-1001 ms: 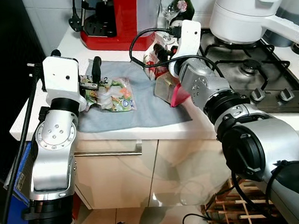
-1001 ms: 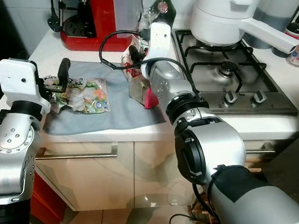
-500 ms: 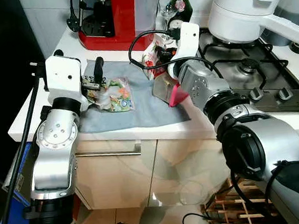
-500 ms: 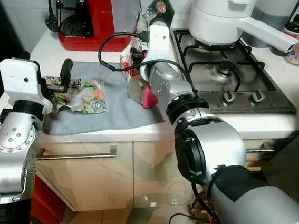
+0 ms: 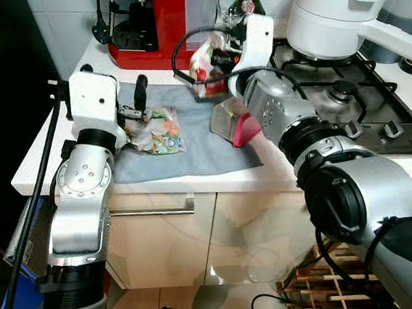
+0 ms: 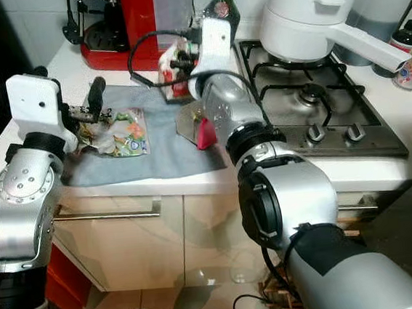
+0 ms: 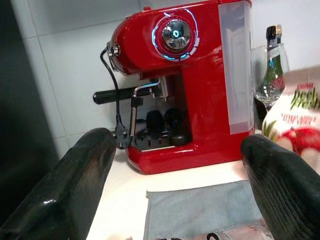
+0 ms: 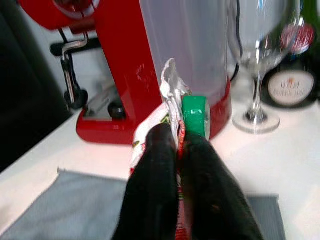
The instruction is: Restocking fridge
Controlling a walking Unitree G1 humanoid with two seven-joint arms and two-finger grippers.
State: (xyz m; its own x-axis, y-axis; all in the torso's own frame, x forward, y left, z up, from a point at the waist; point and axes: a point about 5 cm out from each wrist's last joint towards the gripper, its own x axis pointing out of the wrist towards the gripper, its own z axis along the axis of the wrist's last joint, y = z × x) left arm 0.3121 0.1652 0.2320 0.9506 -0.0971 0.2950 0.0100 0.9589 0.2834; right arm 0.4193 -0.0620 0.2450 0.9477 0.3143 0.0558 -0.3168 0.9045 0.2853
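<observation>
Left eye view: the left tool (image 5: 137, 106) hangs spread above the salad bag (image 5: 158, 132) lying on the grey cloth (image 5: 190, 145) of the worktop (image 5: 52, 144). Beyond, the right tool (image 8: 176, 150) pinches the red-and-white pouch (image 5: 205, 65), which has risen a little since a second ago. Judged pickup stage; next comes carrying it clear of the wine glass (image 8: 257, 60) towards the fridge.
</observation>
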